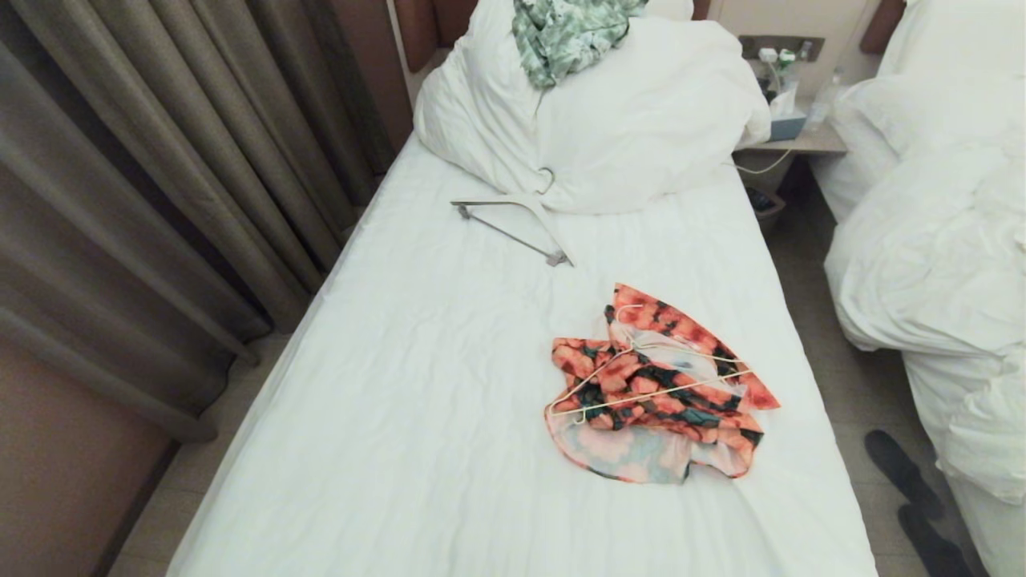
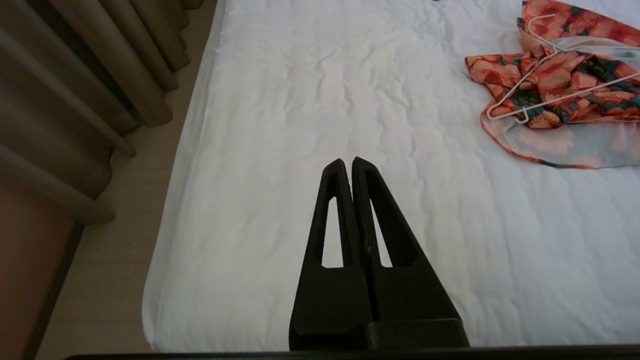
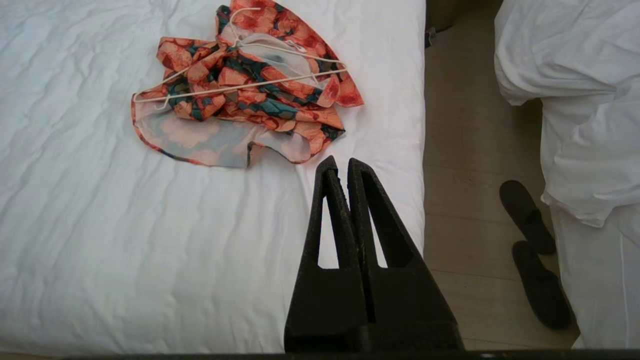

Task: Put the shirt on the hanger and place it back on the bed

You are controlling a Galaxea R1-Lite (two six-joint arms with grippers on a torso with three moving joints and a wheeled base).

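- Left gripper (image 2: 347, 161) and right gripper (image 3: 337, 161): fingers pressed together, empty, above the bed (image 1: 417, 385).
- Shirt (image 1: 657, 401): crumpled on the bed's right half.
- Hanger (image 1: 641, 377): flat on the shirt, long bar slanting across the bed, hook toward the pillow (image 1: 625, 120).

Heavy taupe pleated curtains (image 1: 160, 160) hung along the left. Pale beige floor tiles (image 1: 834, 385) ran between the beds, with dark slippers (image 1: 914, 497) lying there. A small bedside shelf (image 1: 801, 143) stood against the cream wall (image 1: 801, 16), beside heaped white bedding (image 1: 930, 240).
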